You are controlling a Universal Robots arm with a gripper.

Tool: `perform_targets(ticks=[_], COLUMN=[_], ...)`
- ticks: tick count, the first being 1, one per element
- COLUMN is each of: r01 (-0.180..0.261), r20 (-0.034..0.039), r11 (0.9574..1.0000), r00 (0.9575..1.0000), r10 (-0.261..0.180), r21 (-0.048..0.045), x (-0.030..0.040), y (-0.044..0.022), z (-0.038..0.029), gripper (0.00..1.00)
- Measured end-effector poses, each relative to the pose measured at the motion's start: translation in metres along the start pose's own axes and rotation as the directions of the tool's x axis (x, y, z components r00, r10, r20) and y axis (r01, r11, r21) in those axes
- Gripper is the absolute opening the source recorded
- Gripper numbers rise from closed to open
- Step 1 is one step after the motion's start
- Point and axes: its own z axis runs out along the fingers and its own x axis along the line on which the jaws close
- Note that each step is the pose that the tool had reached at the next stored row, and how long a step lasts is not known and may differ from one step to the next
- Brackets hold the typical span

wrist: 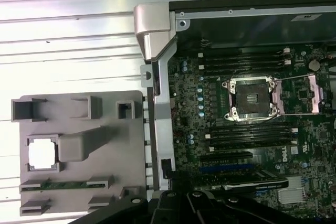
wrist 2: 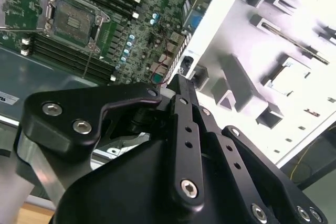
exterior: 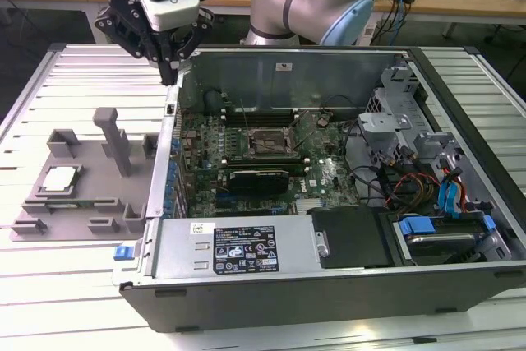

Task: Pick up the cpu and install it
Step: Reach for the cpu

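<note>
The cpu [exterior: 62, 178], a silvery square chip, lies flat in a square pocket of the grey fixture plate [exterior: 82, 203] at the exterior view's left, outside the computer case. Both wrist views show the cpu [wrist: 42, 153] [wrist 2: 290, 77] in that pocket. My gripper [exterior: 169, 71] hangs above the case's back left corner, well behind the cpu, with its black fingers [wrist 2: 181, 108] drawn together to a point and nothing between them. The black-framed socket [exterior: 267, 144] on the motherboard stands open with its load plate swung aside; the socket [wrist: 253, 98] [wrist 2: 73, 19] is bare inside.
The open computer case [exterior: 164, 170] has a tall metal side wall between fixture and motherboard. A grey post [exterior: 115, 141] rises from the fixture, and a memory stick [wrist: 63, 184] lies in its slot. Power supply [exterior: 238, 248], drive cage [exterior: 444, 236] and cables [exterior: 394, 178] fill the case's near and right side.
</note>
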Motion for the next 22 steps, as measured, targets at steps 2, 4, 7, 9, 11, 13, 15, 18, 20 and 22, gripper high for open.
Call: perform_targets(ticks=[2, 4, 7, 9, 11, 13, 15, 18, 20, 22], r01=[0.000, 0.000, 0.000, 0.000, 0.000, 0.000, 0.000, 0.000, 0.000, 0.000], r20=[0.0000, 0.0000, 0.0000, 0.0001, 0.0000, 0.0000, 0.0001, 0.0001, 0.0000, 0.0000], r11=[1.0000, 1.0000, 1.0000, 1.0000, 1.0000, 1.0000, 1.0000, 1.0000, 1.0000, 1.0000], r00=[1.0000, 1.0000, 1.0000, 1.0000, 1.0000, 1.0000, 1.0000, 1.0000, 1.0000, 1.0000], r10=[0.000, 0.000, 0.000, 0.000, 0.000, 0.000, 0.000, 0.000, 0.000, 0.000], r21=[0.0000, 0.0000, -0.0001, 0.0000, 0.0000, 0.0000, -0.0001, 0.0000, 0.0000, -0.0001], x=[0.0037, 0.0066, 0.0111, 0.0139, 0.0187, 0.0230, 0.0264, 0.0308, 0.0369, 0.0424], y=[0.0004, 0.0006, 0.0008, 0.0010, 0.0015, 0.0017, 0.0019, 0.0021, 0.0023, 0.0026], z=[-0.0001, -0.0001, -0.0002, -0.0002, -0.0003, -0.0002, 0.0000, 0.0001, 0.0001, 0.0003], gripper=[0.11, 0.11, 0.11, 0.11, 0.11, 0.11, 0.11, 0.11, 0.11, 0.11])
